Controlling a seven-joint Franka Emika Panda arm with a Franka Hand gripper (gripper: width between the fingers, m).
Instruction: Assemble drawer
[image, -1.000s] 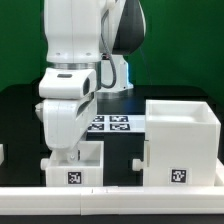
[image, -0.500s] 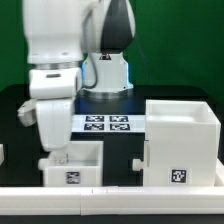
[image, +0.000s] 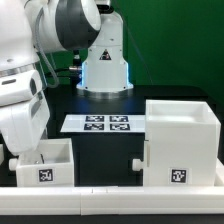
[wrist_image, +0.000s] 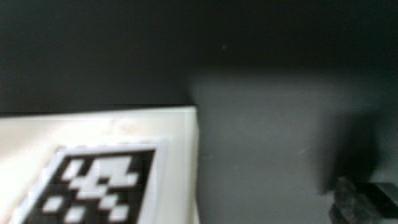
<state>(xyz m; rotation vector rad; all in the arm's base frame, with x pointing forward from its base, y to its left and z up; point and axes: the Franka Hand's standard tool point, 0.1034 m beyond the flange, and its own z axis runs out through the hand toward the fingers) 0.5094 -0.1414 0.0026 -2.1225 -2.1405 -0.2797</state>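
Observation:
One small white drawer tray (image: 45, 172), open at the top with a square tag on its front wall, sits at the exterior view's lower left. My gripper (image: 28, 150) hangs over the tray's far left corner; its fingers reach down into the tray and are partly hidden there. The large boxy casing (image: 185, 130), also tagged, stands at the exterior view's right, apart from the tray. The wrist view is blurred: a white surface with a black-and-white tag (wrist_image: 98, 185) beside dull grey, and I cannot tell which part it belongs to.
The marker board (image: 105, 124) lies flat on the black table between tray and casing. A white rail (image: 110, 200) runs along the table's front edge. The arm's base (image: 105, 70) stands at the back. A small white knob (image: 136, 160) shows at the casing's left side.
The arm has swung toward the exterior view's left, uncovering the base behind it. The small tray has slid left with it. The casing and the marker board have stayed put.

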